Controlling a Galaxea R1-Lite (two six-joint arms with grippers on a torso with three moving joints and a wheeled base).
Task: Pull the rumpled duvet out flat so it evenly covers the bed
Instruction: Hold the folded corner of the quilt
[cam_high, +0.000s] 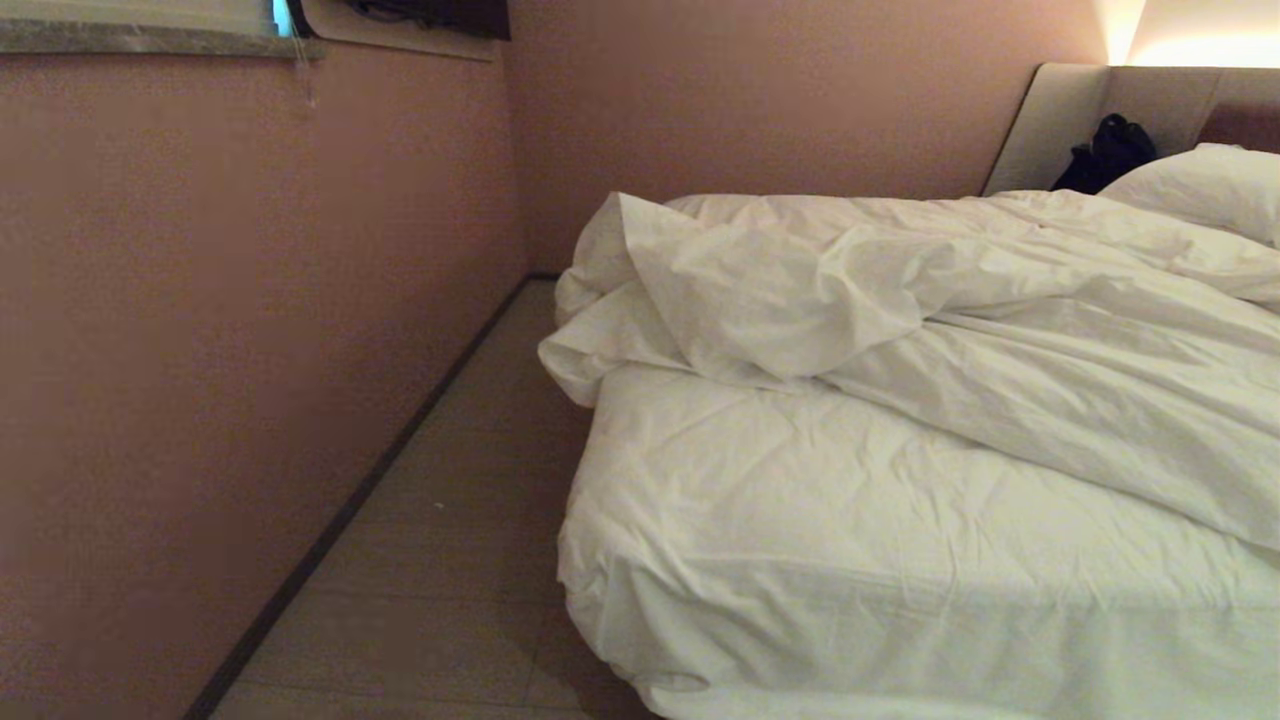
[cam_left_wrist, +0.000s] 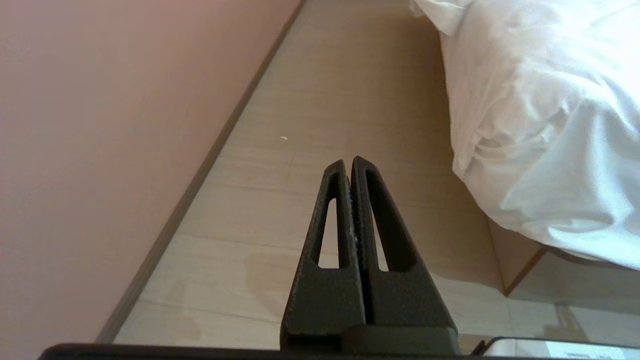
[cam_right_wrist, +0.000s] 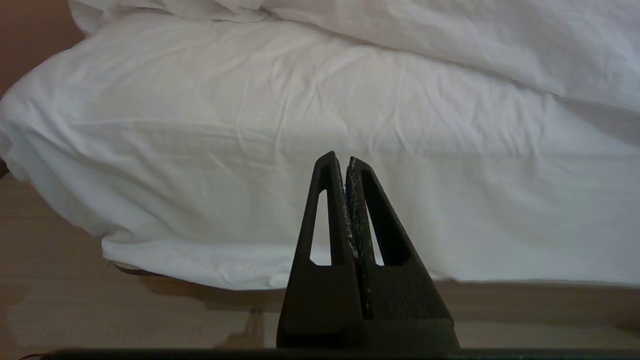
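The duvet (cam_high: 800, 290) lies rumpled across the middle of the bed (cam_high: 850, 540), with its left corner folded back in a heap near the bed's left edge. Smoother white bedding covers the near end and hangs over the side. Neither arm shows in the head view. My left gripper (cam_left_wrist: 348, 161) is shut and empty, hanging over the floor beside the bed's near left corner (cam_left_wrist: 515, 260). My right gripper (cam_right_wrist: 340, 157) is shut and empty too, facing the bed's near side (cam_right_wrist: 300, 150), apart from it. The duvet's folded edge (cam_right_wrist: 450, 35) lies beyond.
A pink wall (cam_high: 200, 350) runs along the left, leaving a narrow strip of wooden floor (cam_high: 450, 520) between it and the bed. At the head end are a white pillow (cam_high: 1210, 185), a black bag (cam_high: 1105, 150) and the padded headboard (cam_high: 1060, 120).
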